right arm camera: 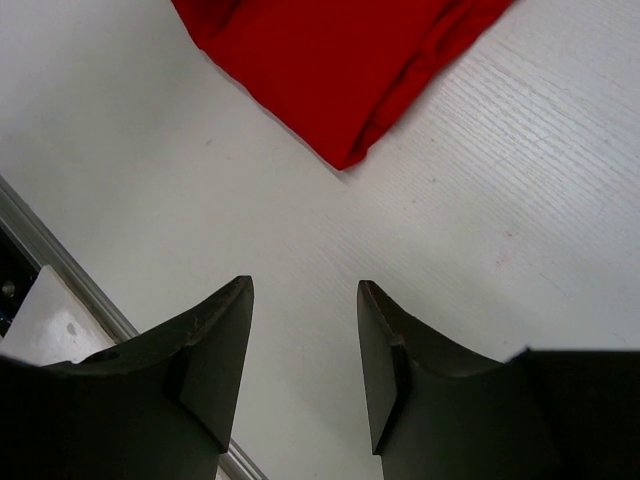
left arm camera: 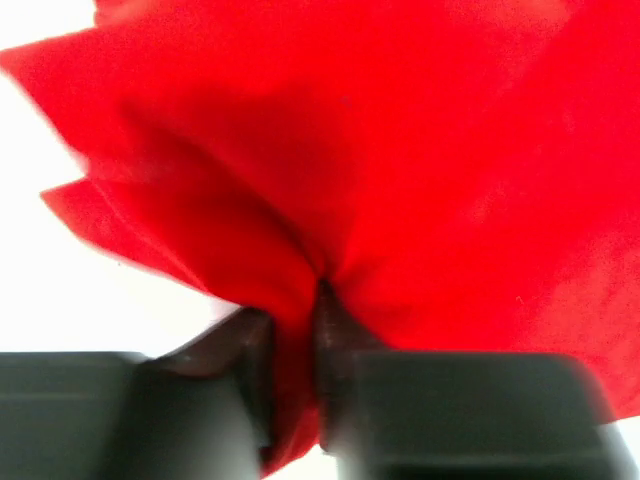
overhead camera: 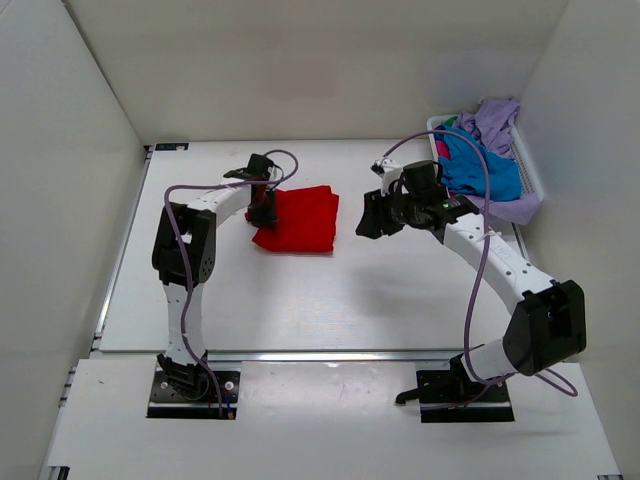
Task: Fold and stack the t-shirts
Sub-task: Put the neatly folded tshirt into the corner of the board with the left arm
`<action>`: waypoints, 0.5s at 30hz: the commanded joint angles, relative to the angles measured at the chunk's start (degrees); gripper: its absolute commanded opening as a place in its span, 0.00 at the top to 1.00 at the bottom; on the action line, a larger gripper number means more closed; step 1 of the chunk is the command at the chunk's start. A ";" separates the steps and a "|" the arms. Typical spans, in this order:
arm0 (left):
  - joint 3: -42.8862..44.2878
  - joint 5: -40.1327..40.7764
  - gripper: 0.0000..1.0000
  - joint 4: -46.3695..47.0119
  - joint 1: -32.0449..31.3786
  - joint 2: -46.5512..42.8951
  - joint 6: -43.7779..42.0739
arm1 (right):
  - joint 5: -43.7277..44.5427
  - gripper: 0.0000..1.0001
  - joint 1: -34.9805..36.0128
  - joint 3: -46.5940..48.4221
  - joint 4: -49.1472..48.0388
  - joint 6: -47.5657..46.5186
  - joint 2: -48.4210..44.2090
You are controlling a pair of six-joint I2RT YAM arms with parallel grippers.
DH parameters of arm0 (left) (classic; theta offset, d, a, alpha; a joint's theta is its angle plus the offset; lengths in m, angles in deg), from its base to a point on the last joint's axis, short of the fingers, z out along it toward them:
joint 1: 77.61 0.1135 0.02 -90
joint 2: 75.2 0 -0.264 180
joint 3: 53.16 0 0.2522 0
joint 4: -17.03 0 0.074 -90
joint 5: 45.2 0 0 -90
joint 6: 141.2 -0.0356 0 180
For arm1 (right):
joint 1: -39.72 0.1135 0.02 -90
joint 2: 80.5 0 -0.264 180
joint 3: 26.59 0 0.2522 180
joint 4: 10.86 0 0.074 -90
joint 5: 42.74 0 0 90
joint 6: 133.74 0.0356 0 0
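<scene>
A folded red t-shirt [overhead camera: 300, 219] lies on the table at mid-left. My left gripper [overhead camera: 263, 210] is at its left edge, shut on a pinch of the red cloth [left arm camera: 300, 330], which fills the left wrist view. My right gripper [overhead camera: 372, 215] hovers just right of the shirt, open and empty; in the right wrist view a corner of the red t-shirt [right arm camera: 340, 60] lies ahead of the right gripper [right arm camera: 305, 290]. A blue t-shirt [overhead camera: 480, 170] and a lavender t-shirt [overhead camera: 497, 120] are heaped in the basket at the back right.
A white slatted basket [overhead camera: 531, 172] stands against the right wall. White walls close in the table [overhead camera: 300, 300] on three sides. A metal rail [overhead camera: 320, 355] runs along the table's near edge.
</scene>
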 commanded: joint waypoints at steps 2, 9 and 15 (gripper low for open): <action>-0.43 0.34 0.98 -2.94 0.01 2.61 -0.19 | -1.38 0.56 -1.01 -0.95 -2.30 -0.19 -2.63; 4.74 7.62 1.00 -5.22 6.68 0.76 -2.30 | -2.26 0.56 -1.45 -1.30 -2.30 -0.80 -2.98; 14.58 14.13 1.00 -10.32 12.05 4.53 -5.64 | -2.96 0.57 -2.15 -0.07 -1.86 -1.33 -2.45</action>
